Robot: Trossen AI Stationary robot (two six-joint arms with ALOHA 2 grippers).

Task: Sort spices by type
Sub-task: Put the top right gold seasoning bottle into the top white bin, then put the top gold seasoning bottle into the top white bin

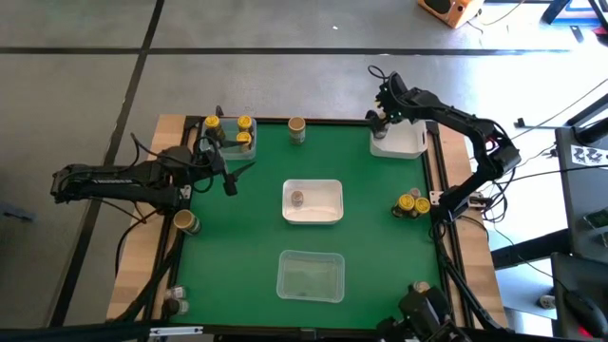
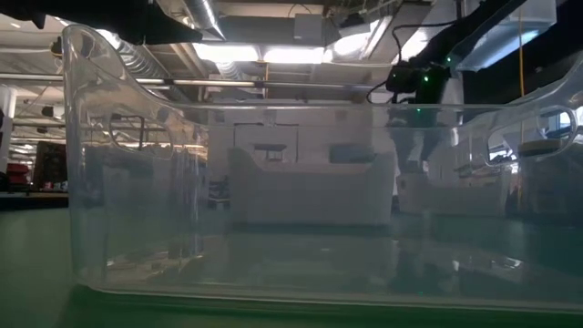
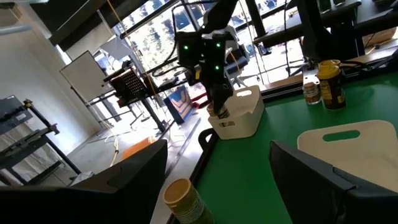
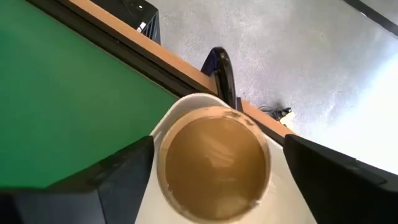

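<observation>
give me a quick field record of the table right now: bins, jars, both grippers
right gripper: open, over the far right white bin, tan-lid jar between its fingers
left gripper: open, holding nothing, by the yellow-lid jars
centre white bin: one jar inside
clear bin: near edge
right edge: yellow-lid pair

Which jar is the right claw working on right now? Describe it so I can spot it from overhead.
Start at the green mat and go to its far right corner, where a white bin sits. The right claw hangs over that bin, open, and the tan-lidded jar stands directly beneath it inside the bin. The nearest other jars, a pair with yellow lids, stand outside any bin at the mat's right edge.
</observation>
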